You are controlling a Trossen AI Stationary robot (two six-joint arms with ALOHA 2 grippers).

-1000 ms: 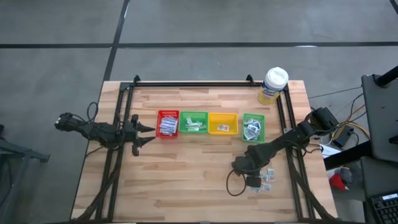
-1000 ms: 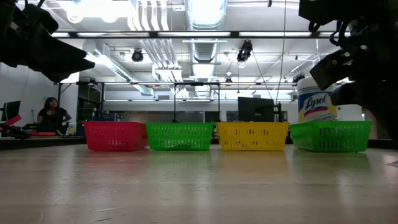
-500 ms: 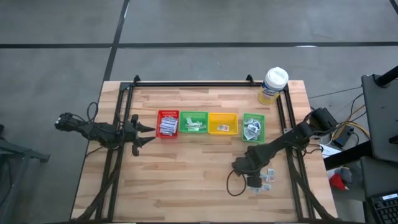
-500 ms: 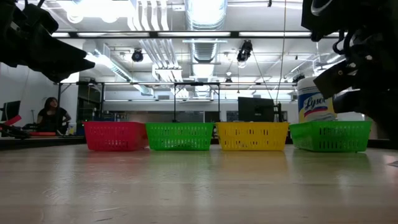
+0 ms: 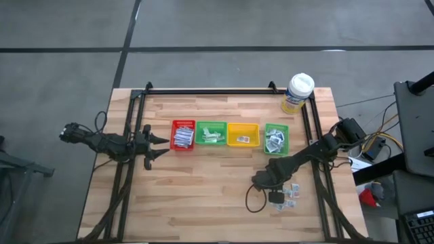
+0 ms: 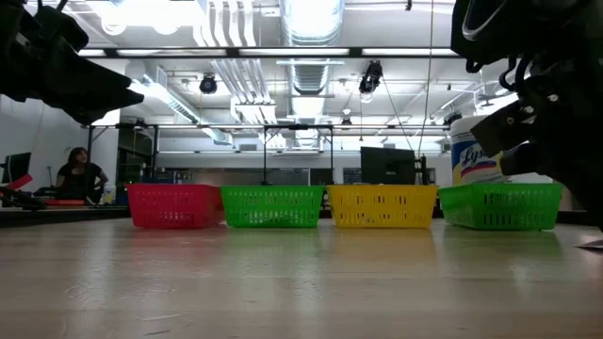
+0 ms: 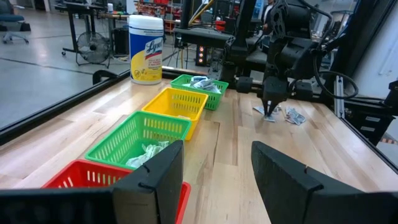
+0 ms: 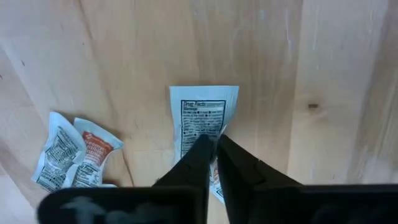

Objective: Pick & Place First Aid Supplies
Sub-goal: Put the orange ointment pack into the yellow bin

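Fingers of the right end effector (image 8: 214,144) are being pinched narrow onto a white printed packet (image 8: 203,117) beside the right-hand green tray (image 5: 276,139); pickup is likely starting. Left end effector (image 5: 165,146) is being held wide.

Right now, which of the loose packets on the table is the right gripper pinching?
The white packet with black printed text, lying alone; the right gripper is shut on its edge. The two overlapping packets beside it lie untouched.

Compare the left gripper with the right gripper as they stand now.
The left gripper is open and empty; the right gripper is shut on a white printed packet. The left gripper hangs beside the red tray; the right gripper points down at the table among loose packets. Both have two dark fingers.
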